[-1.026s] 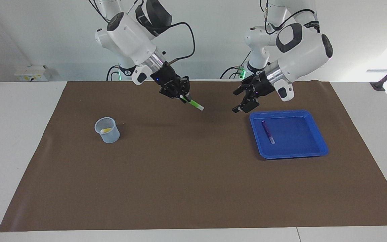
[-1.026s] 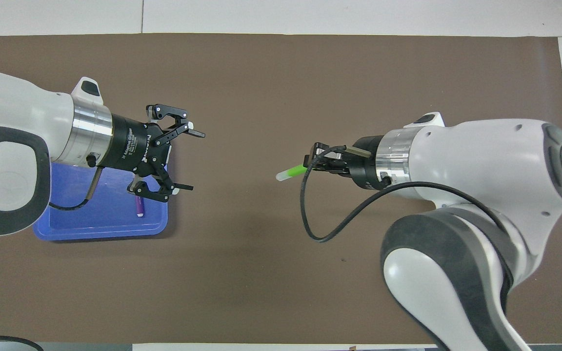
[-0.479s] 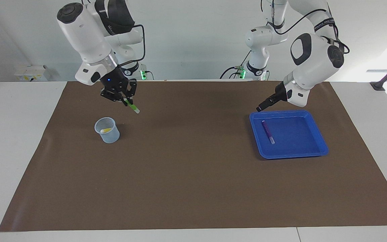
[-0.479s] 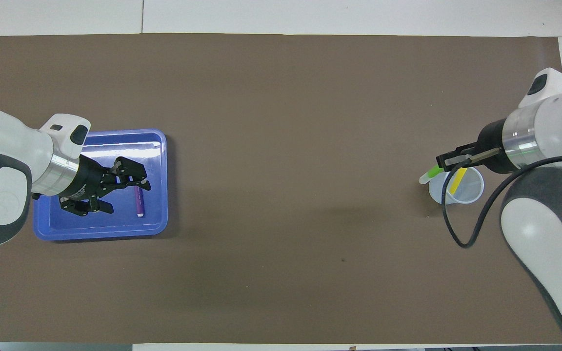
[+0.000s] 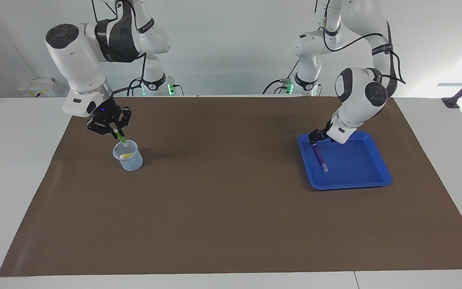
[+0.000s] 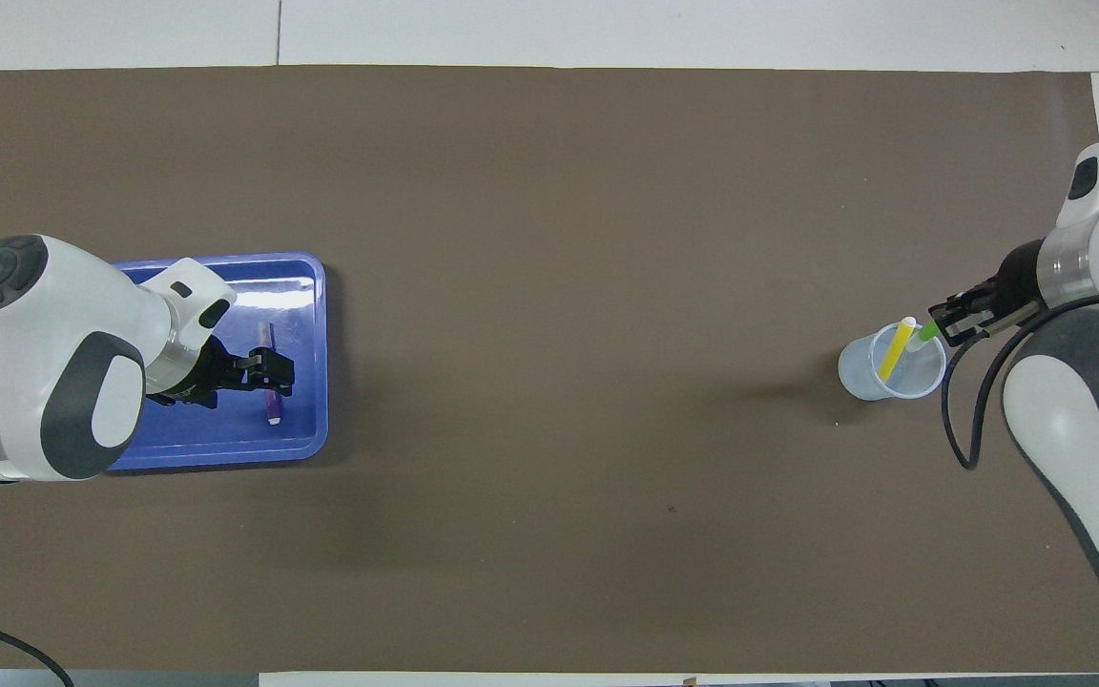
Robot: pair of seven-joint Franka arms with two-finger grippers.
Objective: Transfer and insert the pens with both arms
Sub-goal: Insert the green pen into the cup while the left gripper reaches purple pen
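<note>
Two jobs run at once. Our right gripper (image 5: 115,131), clamped on the green pen (image 5: 121,139), holds it tip-down at the rim of the cup (image 5: 128,159), where the yellow pen (image 6: 896,348) leans. We should centre it before letting go. Our left gripper (image 5: 320,137), spread wide, sits over the purple pen (image 5: 320,157) in the blue tray (image 5: 375,182); we should straddle it squarely.
</note>
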